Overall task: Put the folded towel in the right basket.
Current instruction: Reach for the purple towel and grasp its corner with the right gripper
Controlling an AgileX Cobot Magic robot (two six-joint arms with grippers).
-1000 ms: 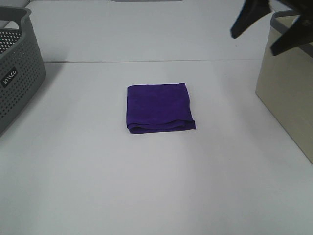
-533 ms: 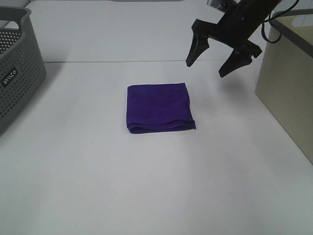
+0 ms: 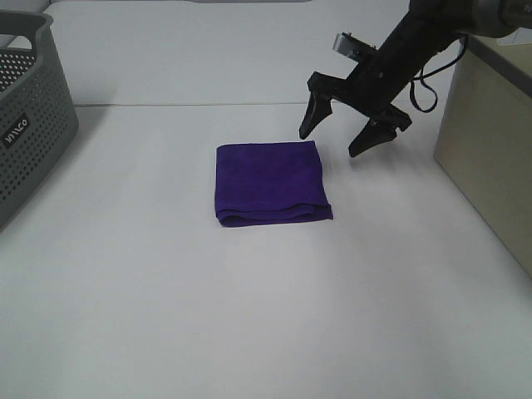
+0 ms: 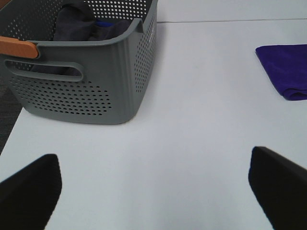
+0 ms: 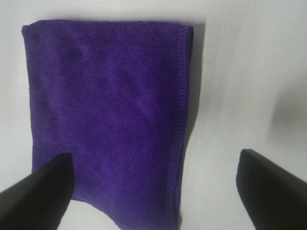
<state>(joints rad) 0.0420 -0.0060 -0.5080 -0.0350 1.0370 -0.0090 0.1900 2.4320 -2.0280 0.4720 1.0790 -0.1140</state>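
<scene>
A folded purple towel [image 3: 268, 181] lies flat on the white table [image 3: 249, 316] near the middle. It also shows in the right wrist view [image 5: 108, 115] and at the edge of the left wrist view [image 4: 286, 76]. My right gripper [image 3: 335, 139] is open, its fingers spread, just above and behind the towel's far right corner. It holds nothing. The beige right basket [image 3: 490, 141] stands at the right edge. My left gripper [image 4: 153, 184] is open over bare table, far from the towel, and is out of the exterior high view.
A grey perforated basket [image 3: 29, 116] stands at the left edge; in the left wrist view [image 4: 81, 67] it holds dark cloth. The table's far edge [image 3: 249, 104] runs behind the towel.
My right gripper has come down and to the left from above the right basket to just behind the towel's far right corner, staying open. The towel has not moved.
</scene>
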